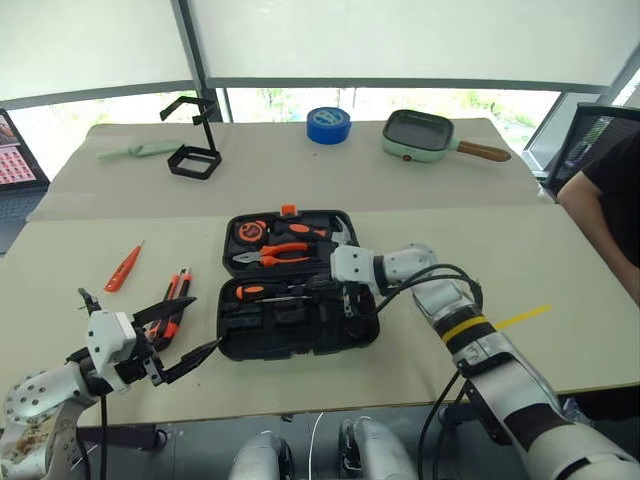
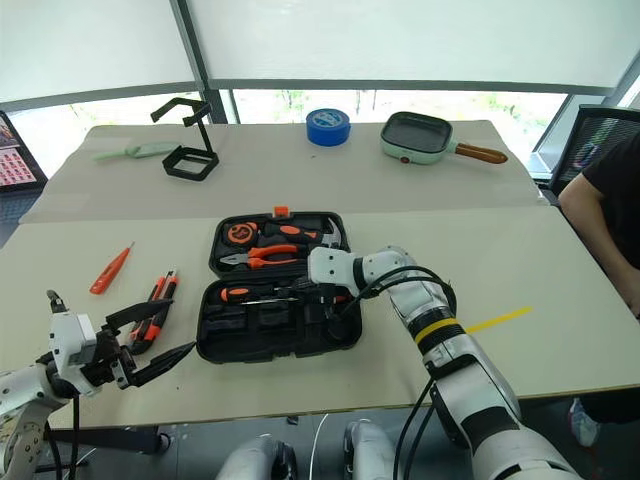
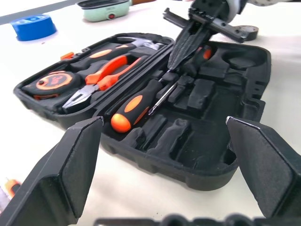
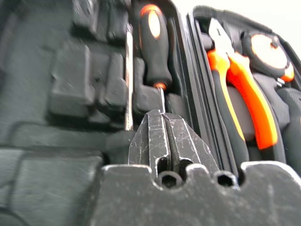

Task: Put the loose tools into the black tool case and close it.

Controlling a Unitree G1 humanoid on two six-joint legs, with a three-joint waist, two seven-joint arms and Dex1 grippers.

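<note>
Left eye view, beige table (image 1: 560,250), window (image 1: 400,100) behind, person's arm (image 1: 600,215)

Legible text: none; tape measure (image 3: 52,83) in black tool case (image 3: 244,113) has dark print on orange face, too blurred to read; no other labels/nos. seen

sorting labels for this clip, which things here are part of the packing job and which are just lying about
Job:
- black tool case, open
- black-and-orange screwdriver, in the case
- slim orange screwdriver, on the table
- tools beside the case

Lying about:
- blue tape roll
- green pan
- black wire stand
</note>
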